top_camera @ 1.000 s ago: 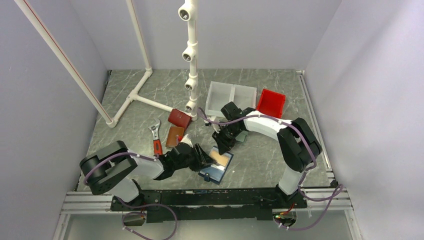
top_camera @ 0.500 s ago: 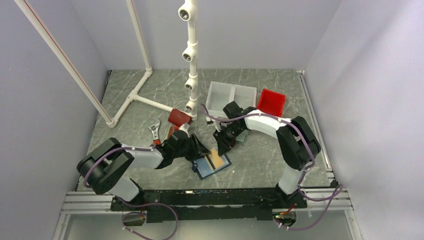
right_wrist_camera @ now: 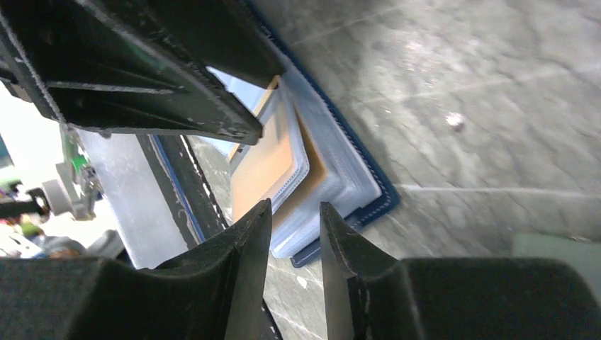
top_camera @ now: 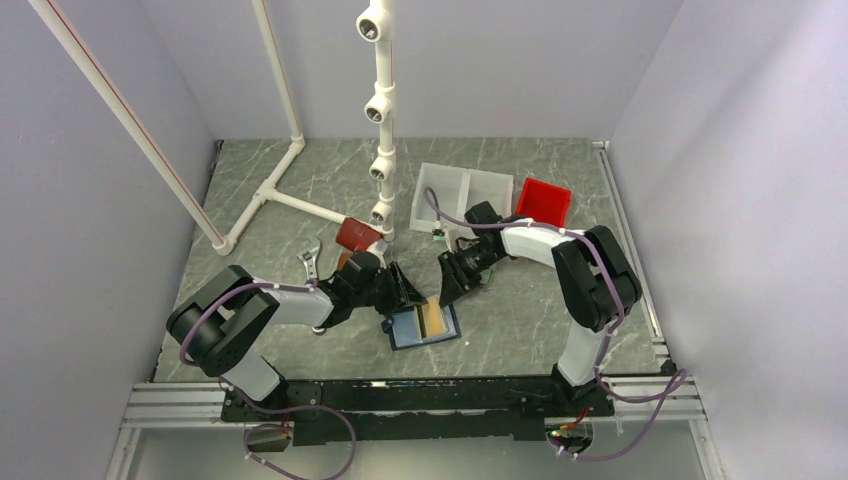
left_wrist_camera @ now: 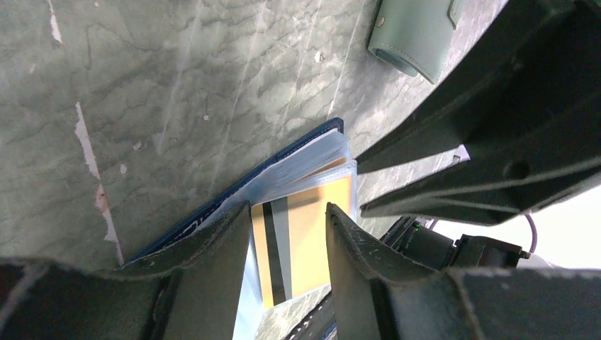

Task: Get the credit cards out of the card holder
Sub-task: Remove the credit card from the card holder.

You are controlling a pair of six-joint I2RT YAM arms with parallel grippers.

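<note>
While the card holder (top_camera: 423,325) lies open on the surface (top_camera: 520,320) between both arms, an orange card (left_wrist_camera: 305,244) shows in its clear sleeves. Left fingers (left_wrist_camera: 220,248) and right fingers (right_wrist_camera: 241,255) hang close over it, each pair narrowly apart, gripping nothing. Extraction seems barely begun: next, one pair should pin the holder while the other pinches a card edge.

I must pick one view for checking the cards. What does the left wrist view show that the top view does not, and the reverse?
Only the left wrist view: the fanned clear sleeves. Only the top view: the red bin, the white tray and the wrench. Both: the open card holder, lying between the left gripper and the right gripper.
</note>
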